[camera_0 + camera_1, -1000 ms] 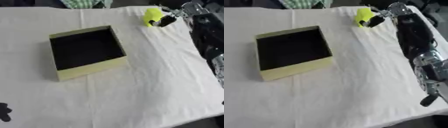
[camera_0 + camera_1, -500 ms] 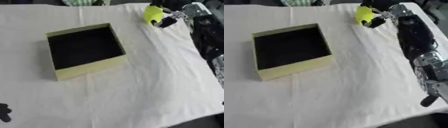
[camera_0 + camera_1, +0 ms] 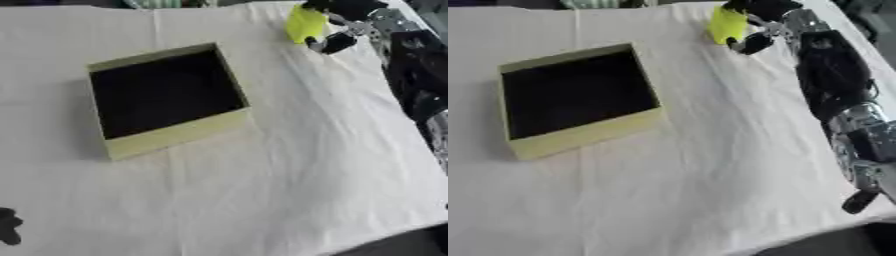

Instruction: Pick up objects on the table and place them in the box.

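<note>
Fingers: the right hand has its fingers and thumb curled round the yellow object, holding it.
Right hand: one, at the end of a black arm that comes in along the right side; it sits beyond the box and to its right, near the far edge of the table.
Yellow object: one, a bright yellow-green piece held in the right hand, far right of the box and well apart from it; whether it touches the cloth cannot be told.
Box: one, square, open at the top, pale olive walls and a dark inside; it stands askew on the cloth, nothing visible in it.
Table: one, spread with a white creased cloth; the box stands left of its middle.
Left hand: one dark shape at the lower left corner, near and left of the box, well apart from it; only a small part shows, and how its fingers stand cannot be told.
Count: one box, one yellow object, two hands.
</note>
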`<state>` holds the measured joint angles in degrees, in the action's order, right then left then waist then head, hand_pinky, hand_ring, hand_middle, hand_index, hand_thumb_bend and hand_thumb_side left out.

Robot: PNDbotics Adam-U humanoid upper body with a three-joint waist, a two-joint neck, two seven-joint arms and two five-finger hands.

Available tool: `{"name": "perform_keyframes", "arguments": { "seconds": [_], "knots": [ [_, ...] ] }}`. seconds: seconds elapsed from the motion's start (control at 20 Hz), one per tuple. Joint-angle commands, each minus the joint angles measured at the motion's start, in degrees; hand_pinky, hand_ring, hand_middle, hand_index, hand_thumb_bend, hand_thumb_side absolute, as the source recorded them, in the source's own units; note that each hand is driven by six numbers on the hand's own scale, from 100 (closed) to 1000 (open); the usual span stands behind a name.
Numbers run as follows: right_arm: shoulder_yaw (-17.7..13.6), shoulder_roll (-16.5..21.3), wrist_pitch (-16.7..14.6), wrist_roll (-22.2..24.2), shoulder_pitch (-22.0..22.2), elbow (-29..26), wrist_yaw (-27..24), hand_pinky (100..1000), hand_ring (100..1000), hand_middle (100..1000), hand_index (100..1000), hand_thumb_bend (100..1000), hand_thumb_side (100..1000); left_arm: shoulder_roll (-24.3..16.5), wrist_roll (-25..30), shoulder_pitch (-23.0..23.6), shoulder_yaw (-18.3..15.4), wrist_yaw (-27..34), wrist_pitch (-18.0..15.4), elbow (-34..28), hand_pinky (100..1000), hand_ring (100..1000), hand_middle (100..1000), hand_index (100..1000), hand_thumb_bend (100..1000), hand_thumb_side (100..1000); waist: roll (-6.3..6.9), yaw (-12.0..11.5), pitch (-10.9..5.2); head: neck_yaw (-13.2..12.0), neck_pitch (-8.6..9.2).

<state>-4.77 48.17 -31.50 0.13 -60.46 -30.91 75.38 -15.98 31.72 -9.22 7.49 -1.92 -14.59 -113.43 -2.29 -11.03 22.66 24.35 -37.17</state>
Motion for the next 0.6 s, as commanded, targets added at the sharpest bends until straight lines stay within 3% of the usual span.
{"name": "perform_keyframes", "arguments": {
  "seconds": [0.05, 0.3, 0.6],
  "knots": [
    [-0.38, 2.8, 0.08, -0.45, -0.6, -0.84, -1.11, 846, 961, 957, 1000, 184, 467, -0.13, 0.05, -0.53, -0.21, -0.1, -0.28, -1.16, 687, 530, 509, 769, 100, 950, 0.16, 0.18, -0.95, 0.27, 0.49],
    [-0.43, 2.7, 0.11, -1.43, -0.65, -1.31, -1.58, 832, 945, 948, 1000, 195, 398, -0.08, 0.06, -0.52, -0.21, -0.11, -0.28, -1.16, 687, 529, 509, 768, 100, 951, 0.28, 0.28, -0.91, 0.38, 0.53],
    [-0.37, 2.59, -0.3, -2.78, -0.77, -1.59, -1.8, 830, 945, 950, 1000, 191, 393, -0.05, 0.09, -0.53, -0.24, -0.07, -0.29, -1.16, 688, 529, 509, 768, 100, 952, 0.35, 0.54, -0.9, 0.45, 0.46]
  ]
}}
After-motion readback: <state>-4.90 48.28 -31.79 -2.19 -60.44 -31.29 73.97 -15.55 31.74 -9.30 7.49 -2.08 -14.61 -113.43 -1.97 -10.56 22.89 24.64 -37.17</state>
